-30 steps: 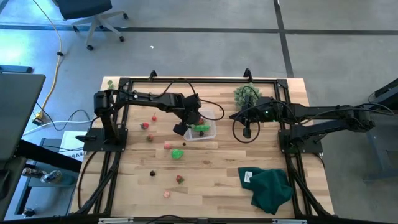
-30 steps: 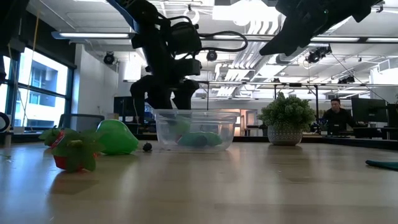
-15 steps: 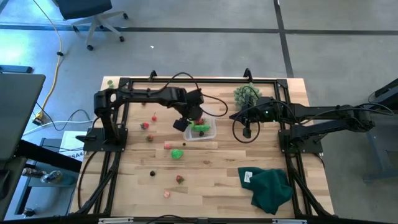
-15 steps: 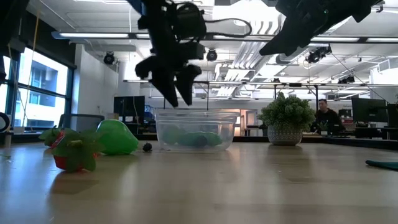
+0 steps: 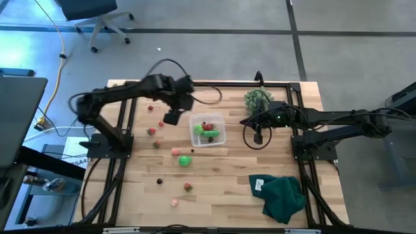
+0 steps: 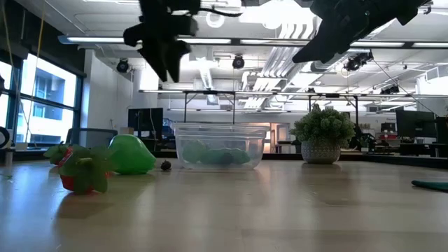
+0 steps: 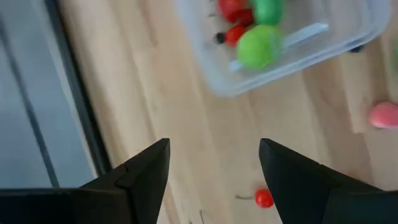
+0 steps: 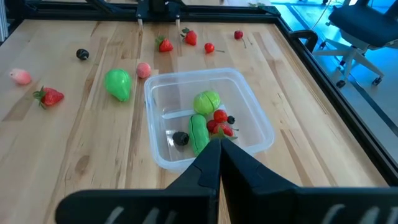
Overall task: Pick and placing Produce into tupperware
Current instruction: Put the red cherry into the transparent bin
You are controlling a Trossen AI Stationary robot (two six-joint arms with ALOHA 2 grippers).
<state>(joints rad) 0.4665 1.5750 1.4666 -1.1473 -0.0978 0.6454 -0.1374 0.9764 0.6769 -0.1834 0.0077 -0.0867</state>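
**Left pincer raised beside the tupperware, right pincer shut near the bushy ball**

The tupperware is seen near the middle of the wooden counter, upright and uncovered. Inside it several pieces of produce are held: a green ball, a green elongated piece, red berries and a dark bit. In the low view the container is shown standing flat, with green shapes visible through its clear wall.

The left pincer is found above the counter just beside the tupperware, on the side toward the left arm's base, apart from the container. Its fingers are seen spread apart in the left wrist view, with nothing between them; bare wood and a small red cherry are visible below. In the low view it is seen hanging well above the counter.

The right pincer is held off the far side of the tupperware, near the spiky bushy ball. Its fingers are pressed together, and nothing is gripped.

More produce is left scattered on the counter: a green piece and a pink one near the container, a strawberry, a dark berry and a pink bit nearer the front edge. A dark green cloth is lying toward the right front corner.
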